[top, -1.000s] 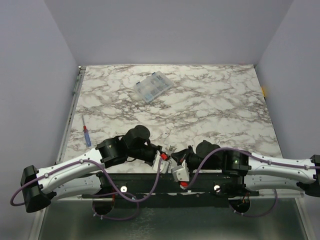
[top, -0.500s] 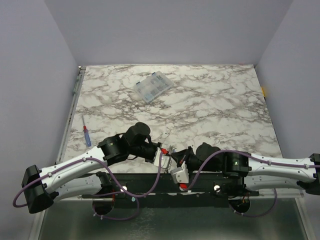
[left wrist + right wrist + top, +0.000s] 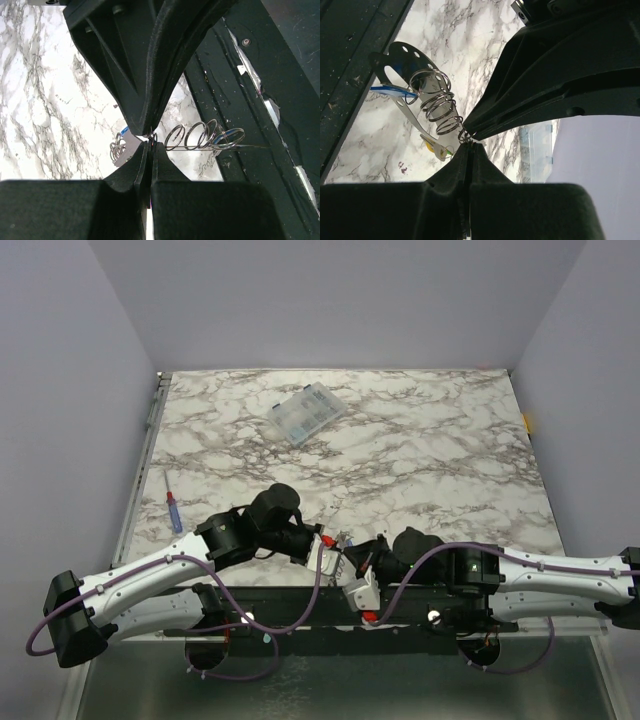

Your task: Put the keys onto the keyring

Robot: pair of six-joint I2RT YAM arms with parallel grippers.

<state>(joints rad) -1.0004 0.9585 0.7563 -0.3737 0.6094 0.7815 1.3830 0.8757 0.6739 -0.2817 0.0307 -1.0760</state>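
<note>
My left gripper (image 3: 332, 542) and right gripper (image 3: 346, 553) meet tip to tip above the table's near edge, both shut. Each pinches a small wire ring (image 3: 464, 135) at the end of a row of several wire rings (image 3: 437, 107). The row runs along the keyring (image 3: 407, 60), a flat pale metal loop with punched holes. A blue key (image 3: 387, 90) lies against the keyring, and a yellow-and-green key (image 3: 436, 148) hangs below the row. In the left wrist view the rings (image 3: 215, 137) stretch to the right of my shut left gripper (image 3: 150, 143), with a bit of blue key (image 3: 123, 131) to the left.
A clear compartment box (image 3: 307, 413) lies at the back of the marble table. A red-and-blue screwdriver (image 3: 173, 511) lies near the left edge. The black mounting frame (image 3: 300, 605) runs just below the grippers. Purple walls close in three sides.
The left wrist has leaned a little to the right and the right wrist has barely moved. Both grippers have stayed shut at the same meeting spot.
</note>
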